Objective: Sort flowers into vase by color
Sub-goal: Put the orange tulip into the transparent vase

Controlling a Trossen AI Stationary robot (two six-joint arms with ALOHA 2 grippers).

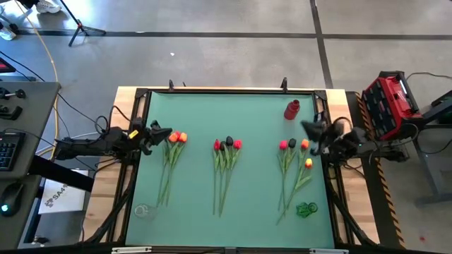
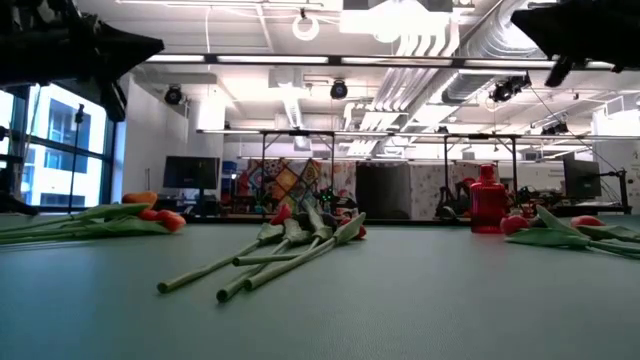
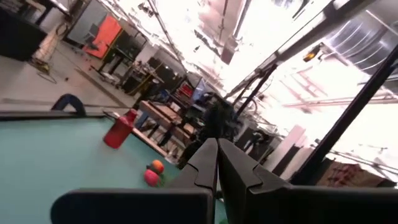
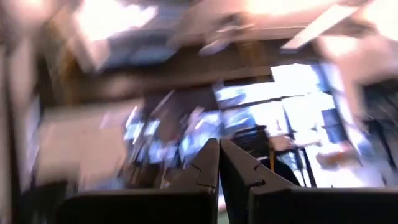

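Note:
Three bunches of tulips lie flat on the green mat: a left bunch (image 1: 171,155) with orange heads, a middle bunch (image 1: 226,166) with red and dark heads, and a right bunch (image 1: 295,166) with red and orange heads. A red bottle-shaped vase (image 1: 292,109) stands upright at the far right. A green vessel (image 1: 306,209) sits near the front right and a clear one (image 1: 141,210) near the front left. My left gripper (image 1: 164,132) is shut in the air at the mat's left edge, beside the orange heads. My right gripper (image 1: 305,127) is shut, raised at the right edge.
A black frame (image 1: 226,90) runs around the mat. A red toolbox (image 1: 388,104) stands off the table's right side, and a desk with a keyboard (image 1: 7,148) off its left. Bare mat lies between the bunches and along the near edge.

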